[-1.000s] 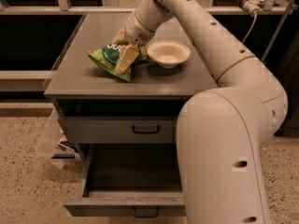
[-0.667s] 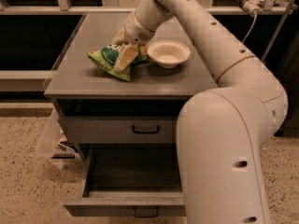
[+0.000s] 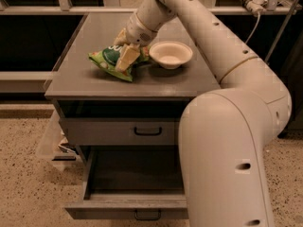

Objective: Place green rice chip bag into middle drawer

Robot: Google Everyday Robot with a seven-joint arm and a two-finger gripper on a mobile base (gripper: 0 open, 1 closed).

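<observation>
- We had the gripper (image 3: 126,59) down on the chip bag (image 3: 105,59), on top of the cabinet (image 3: 90,84). It had clamped on the bag.
- The bag lay flat near the middle of the top, just beside the bowl (image 3: 170,55) and not touching it as far as we could see.
- The bottom drawer (image 3: 128,213) was pulled out and looked bare inside. The drawer above (image 3: 104,130) was closed.
- Our take on the grab: a crinkly bag slips, so we wanted a firm pinch on a good fold of it before lifting.
- Lifting straight up seemed safest, to keep from knocking the bowl.
- After that we figured on swinging out past the front edge, then going low over the open drawer before letting go.
</observation>
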